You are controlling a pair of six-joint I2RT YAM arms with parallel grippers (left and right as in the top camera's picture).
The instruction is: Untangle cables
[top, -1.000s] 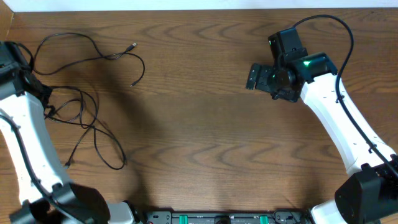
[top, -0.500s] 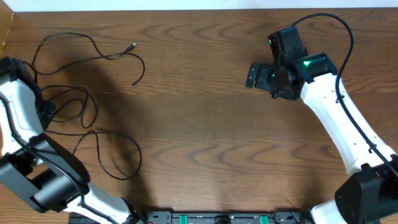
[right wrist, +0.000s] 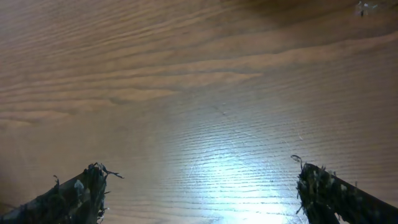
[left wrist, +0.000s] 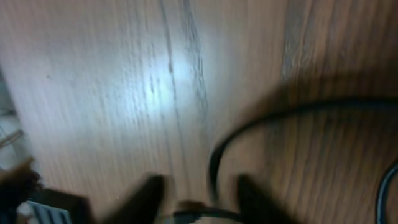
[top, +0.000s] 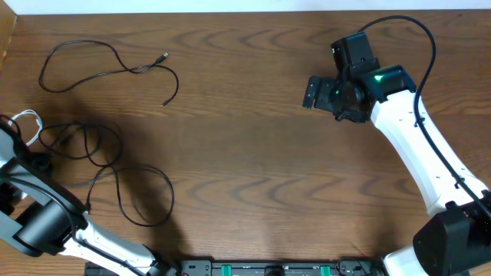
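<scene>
Black cable is sprawling wider than a second ago, looping between the now-parting fingers of the left gripper; the right gripper is hanging spread apart.

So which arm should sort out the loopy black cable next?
Left. The left gripper is right at the looped black cable, while the right gripper hangs far off across the table.

On the worktop, one cable lies at ten o'clock, looped cables at eight, and the right claw hangs over two o'clock, well apart.
</scene>
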